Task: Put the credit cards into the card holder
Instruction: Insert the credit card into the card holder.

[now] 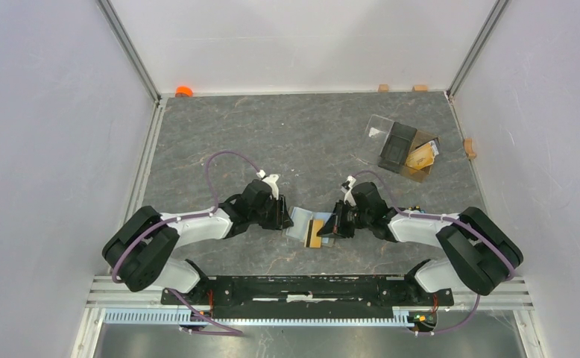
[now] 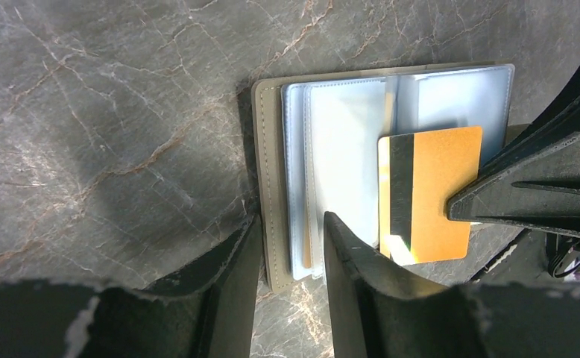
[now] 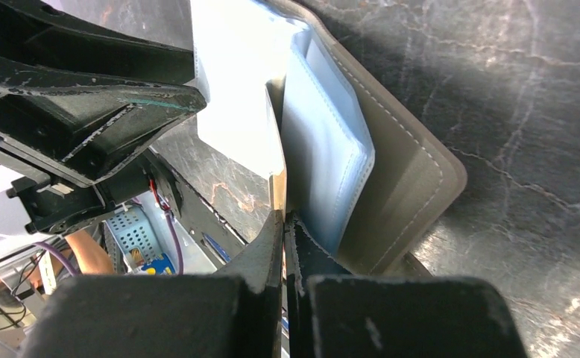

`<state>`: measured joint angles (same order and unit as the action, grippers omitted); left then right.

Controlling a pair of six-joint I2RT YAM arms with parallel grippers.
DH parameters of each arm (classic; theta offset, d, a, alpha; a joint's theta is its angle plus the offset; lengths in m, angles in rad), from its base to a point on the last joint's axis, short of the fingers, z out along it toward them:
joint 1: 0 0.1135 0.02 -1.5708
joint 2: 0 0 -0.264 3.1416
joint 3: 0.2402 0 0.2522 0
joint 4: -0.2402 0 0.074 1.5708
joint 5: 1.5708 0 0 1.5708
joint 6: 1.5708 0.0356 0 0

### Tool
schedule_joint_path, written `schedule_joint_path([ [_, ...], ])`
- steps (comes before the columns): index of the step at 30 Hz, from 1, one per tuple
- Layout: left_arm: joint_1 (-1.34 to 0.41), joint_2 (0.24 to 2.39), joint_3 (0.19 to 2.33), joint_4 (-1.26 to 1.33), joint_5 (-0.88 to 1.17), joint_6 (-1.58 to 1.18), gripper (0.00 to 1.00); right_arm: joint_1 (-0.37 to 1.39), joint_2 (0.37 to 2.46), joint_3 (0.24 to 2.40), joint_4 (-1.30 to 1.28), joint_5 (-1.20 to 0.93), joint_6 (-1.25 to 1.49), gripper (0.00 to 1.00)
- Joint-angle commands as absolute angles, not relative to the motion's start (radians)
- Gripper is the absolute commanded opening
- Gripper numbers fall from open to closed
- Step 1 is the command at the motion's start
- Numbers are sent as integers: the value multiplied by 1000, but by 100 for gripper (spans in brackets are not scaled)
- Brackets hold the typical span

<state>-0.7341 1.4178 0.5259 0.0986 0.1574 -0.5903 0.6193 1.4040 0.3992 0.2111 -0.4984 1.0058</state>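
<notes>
Judging by how things lie, the task is in its middle: one card is on its way in and at least one more waits. The card holder (image 1: 300, 221) lies open on the surface (image 1: 272, 134) between the two arms, pale blue sleeves up and olive cover underneath. The right gripper (image 3: 283, 224) is pinched tight on the edge of an orange card (image 2: 432, 194), dark stripe showing. It holds that card over the right half of the open holder, partly past the holder's near edge. From the right wrist view the card stands on edge next to a bulging sleeve, and I cannot tell whether its leading edge has entered a pocket; it looks not yet seated.

The left gripper (image 2: 292, 220) is half-wide, its jaws straddling the holder's left edge. One finger is beside the cover and the other over the sleeves, likely there to steady or spread them. Whether it presses on them is not clear.

A thin orange strip (image 2: 305, 257) shows inside one left-hand sleeve, which may be a card already stowed. Well apart, toward the far right of the surface, a clear box (image 1: 391, 142) holds a tan card (image 1: 421, 156), untouched. What remains, then, is seating the held card and fetching that one.
</notes>
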Motion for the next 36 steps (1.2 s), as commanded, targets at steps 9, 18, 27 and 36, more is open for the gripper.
schedule_joint_path([
  [9,-732,1466,552,48,123,-530,40,613,1343,428,70,-378,952,0],
  [18,-732,1442,538,83,135,-528,42,612,1337,405,74,-362,972,0],
  [27,-732,1479,545,150,177,-545,47,604,1338,368,81,-340,991,0],
  [36,-732,1538,567,134,172,-500,41,592,1374,346,106,-323,1014,0],
])
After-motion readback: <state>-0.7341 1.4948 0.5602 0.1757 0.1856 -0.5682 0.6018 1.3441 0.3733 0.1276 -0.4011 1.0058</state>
